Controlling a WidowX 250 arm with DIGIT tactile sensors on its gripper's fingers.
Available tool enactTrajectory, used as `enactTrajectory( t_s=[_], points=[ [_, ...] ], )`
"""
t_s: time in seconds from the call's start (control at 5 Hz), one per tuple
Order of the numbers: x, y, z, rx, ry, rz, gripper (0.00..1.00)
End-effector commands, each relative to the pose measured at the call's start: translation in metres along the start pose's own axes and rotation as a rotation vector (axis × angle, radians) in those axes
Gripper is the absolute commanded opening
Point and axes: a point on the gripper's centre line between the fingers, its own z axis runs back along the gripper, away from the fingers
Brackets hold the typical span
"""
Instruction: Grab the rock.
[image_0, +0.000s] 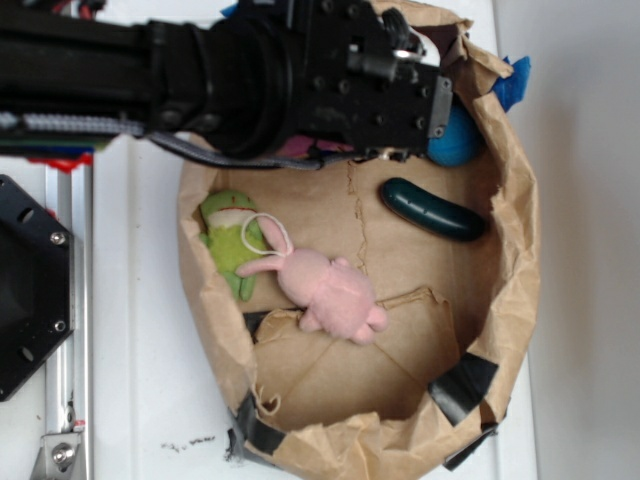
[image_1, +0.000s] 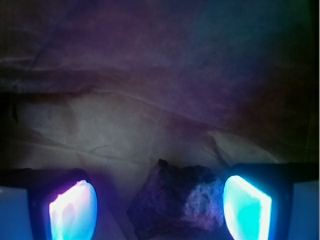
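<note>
In the wrist view the rock is a dark, rough, angular chunk lying on brown paper between my two glowing fingers. My gripper is open; the right pad is close against the rock, the left pad stands apart from it. In the exterior view my black arm and gripper body hang over the back of the paper-lined basket, and the rock and fingertips are hidden beneath them.
A blue ball sits just right of the gripper body. A dark green cucumber toy lies in front of it. A pink plush bunny and a green plush lie at the basket's left. Black tape patches mark the front rim.
</note>
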Motion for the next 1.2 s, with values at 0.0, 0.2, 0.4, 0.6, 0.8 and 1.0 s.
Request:
enactTrajectory(
  t_s=[0.0,0.2,0.4,0.6,0.8,1.0],
  points=[
    [0.014,-0.004,-0.008,-0.048,-0.03,0.027,1.0],
    [0.012,-0.001,-0.004,-0.051,-0.023,0.032,0.0],
    [0.011,0.001,-0.002,-0.052,-0.021,0.031,0.0],
    [0.009,0.002,0.0,-0.058,-0.019,0.027,0.0],
    [0.009,0.003,0.002,-0.066,-0.012,0.024,0.0],
    [0.01,0.004,0.009,-0.086,0.007,-0.026,0.0]
  ],
)
